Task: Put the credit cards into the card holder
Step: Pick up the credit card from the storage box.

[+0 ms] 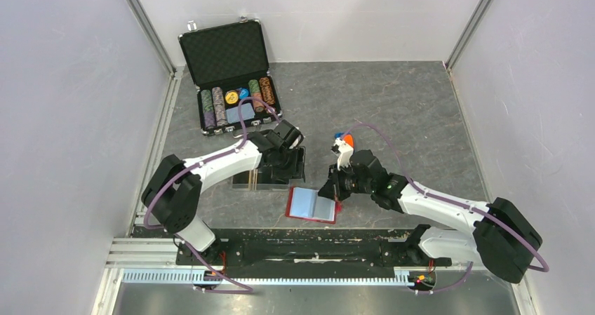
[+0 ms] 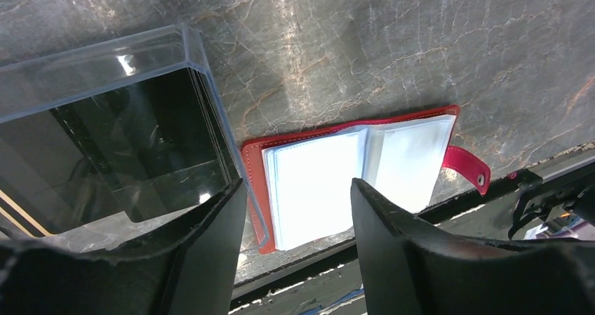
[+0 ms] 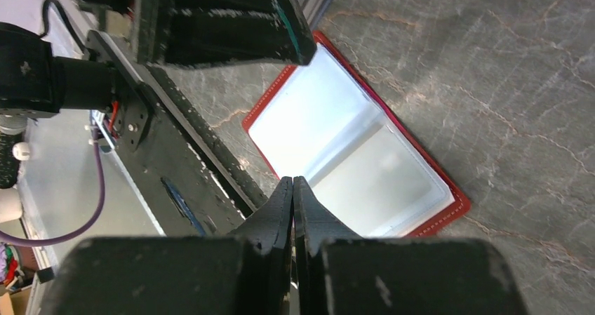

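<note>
Card-fetching step, probably: right gripper (image 3: 293, 185) closed on nothing visible above the open red snap-tab wallet (image 3: 351, 139), left gripper (image 2: 298, 189) wide and empty nearby; next needs pinching a sleeved card.

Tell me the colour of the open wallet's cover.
Red, snap tab included; the wallet shows best in the left wrist view.

Overhead; close wrist views share red wallet (image 2: 330, 182)
</note>
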You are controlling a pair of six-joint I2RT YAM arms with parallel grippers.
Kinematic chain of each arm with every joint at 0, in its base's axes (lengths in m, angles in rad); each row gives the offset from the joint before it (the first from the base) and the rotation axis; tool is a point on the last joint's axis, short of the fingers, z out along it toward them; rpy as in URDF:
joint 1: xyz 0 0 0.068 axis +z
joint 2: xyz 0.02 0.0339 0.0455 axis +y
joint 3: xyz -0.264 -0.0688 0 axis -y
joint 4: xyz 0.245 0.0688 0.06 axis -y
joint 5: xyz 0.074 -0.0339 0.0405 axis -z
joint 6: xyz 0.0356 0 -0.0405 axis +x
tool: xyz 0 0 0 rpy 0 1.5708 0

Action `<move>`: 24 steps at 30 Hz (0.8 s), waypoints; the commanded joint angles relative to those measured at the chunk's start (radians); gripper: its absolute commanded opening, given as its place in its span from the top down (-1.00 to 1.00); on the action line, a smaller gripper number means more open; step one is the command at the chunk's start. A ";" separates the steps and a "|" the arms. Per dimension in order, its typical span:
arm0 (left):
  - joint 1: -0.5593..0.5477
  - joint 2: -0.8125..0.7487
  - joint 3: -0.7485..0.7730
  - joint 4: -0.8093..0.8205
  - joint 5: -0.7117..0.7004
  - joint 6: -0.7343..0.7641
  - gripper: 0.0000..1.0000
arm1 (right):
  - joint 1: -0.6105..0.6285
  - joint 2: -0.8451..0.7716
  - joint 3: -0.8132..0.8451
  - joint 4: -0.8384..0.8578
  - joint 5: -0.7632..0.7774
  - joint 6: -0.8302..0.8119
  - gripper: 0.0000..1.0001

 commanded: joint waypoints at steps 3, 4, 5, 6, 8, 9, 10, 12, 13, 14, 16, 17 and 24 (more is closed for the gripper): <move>0.024 -0.091 0.016 0.015 0.002 -0.027 -0.29 | -0.001 0.012 0.051 -0.034 0.027 -0.048 0.93; 0.037 -0.115 0.005 0.015 0.016 -0.022 -0.29 | 0.000 0.024 0.054 -0.020 0.016 -0.045 0.91; 0.051 -0.140 -0.009 0.016 0.031 -0.019 -0.29 | 0.000 0.039 0.059 -0.008 0.004 -0.042 0.89; 0.068 -0.161 -0.022 0.018 0.057 -0.011 -0.30 | 0.001 0.055 0.064 0.005 -0.007 -0.040 0.85; 0.109 -0.213 -0.061 0.028 0.103 -0.009 -0.29 | 0.003 0.085 0.076 0.033 -0.034 -0.033 0.77; 0.130 -0.242 -0.079 0.038 0.128 -0.009 -0.29 | 0.003 0.096 0.082 0.050 -0.050 -0.032 0.72; 0.153 -0.269 -0.099 0.042 0.152 -0.010 -0.28 | 0.003 0.110 0.089 0.063 -0.060 -0.031 0.67; 0.206 -0.304 -0.130 0.043 0.199 -0.002 -0.26 | 0.003 0.138 0.119 0.066 -0.068 -0.032 0.56; 0.229 -0.315 -0.145 0.041 0.222 0.002 -0.26 | 0.003 0.154 0.132 0.071 -0.072 -0.032 0.52; 0.258 -0.323 -0.157 0.036 0.238 0.009 -0.25 | 0.003 0.170 0.153 0.075 -0.079 -0.030 0.47; 0.298 -0.327 -0.181 0.037 0.266 0.018 -0.21 | 0.003 0.200 0.181 0.092 -0.092 -0.021 0.34; 0.313 -0.325 -0.190 0.034 0.270 0.022 -0.19 | 0.003 0.216 0.191 0.098 -0.096 -0.016 0.27; 0.369 -0.239 -0.211 0.018 0.228 0.058 -0.08 | 0.008 0.296 0.213 0.201 -0.123 0.050 -0.11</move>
